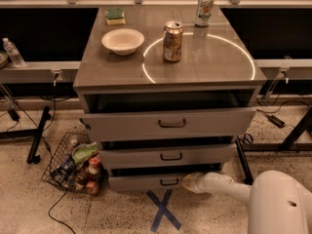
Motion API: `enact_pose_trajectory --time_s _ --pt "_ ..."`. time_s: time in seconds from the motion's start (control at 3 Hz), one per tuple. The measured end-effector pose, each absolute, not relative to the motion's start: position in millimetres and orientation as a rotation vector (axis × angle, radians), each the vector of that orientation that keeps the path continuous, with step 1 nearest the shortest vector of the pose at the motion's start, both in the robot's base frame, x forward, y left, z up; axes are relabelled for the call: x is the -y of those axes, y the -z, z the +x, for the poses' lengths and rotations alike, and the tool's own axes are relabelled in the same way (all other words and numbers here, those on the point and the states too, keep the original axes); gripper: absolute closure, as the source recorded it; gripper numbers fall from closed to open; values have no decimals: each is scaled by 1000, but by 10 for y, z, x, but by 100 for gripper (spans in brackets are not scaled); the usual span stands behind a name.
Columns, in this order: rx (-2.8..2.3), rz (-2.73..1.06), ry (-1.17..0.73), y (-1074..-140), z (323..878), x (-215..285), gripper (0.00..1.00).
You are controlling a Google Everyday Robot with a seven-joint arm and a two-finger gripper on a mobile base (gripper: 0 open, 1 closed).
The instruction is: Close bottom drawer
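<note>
The bottom drawer point(146, 182) is the narrowest grey front at the foot of the cabinet, with a small dark bar handle point(169, 182). It stands out only a little, with a dark gap above it. My gripper point(189, 183) is at the end of the white arm point(229, 186), low at the right, and rests against the right part of that drawer front. The mid-sized drawer point(168, 156) and the widest top drawer point(168, 123) above it stand partly open.
On the cabinet top point(122, 67) stand a white bowl point(123, 41), a brown can point(172, 41), a second can point(204, 8) and a sponge point(115, 16). A wire basket of packets point(73, 165) lies on the floor at the left. A blue tape X point(164, 211) marks the floor in front.
</note>
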State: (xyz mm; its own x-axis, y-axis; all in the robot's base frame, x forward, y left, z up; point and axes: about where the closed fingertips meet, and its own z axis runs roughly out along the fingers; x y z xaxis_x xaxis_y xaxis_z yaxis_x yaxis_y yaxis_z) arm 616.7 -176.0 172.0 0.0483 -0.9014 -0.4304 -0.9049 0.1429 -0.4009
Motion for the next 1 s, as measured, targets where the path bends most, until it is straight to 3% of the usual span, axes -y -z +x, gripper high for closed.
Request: enact_pose_trajectory --time_s 1.0 --pt "-1807 -1712 46 -1740 6413 1777 100"
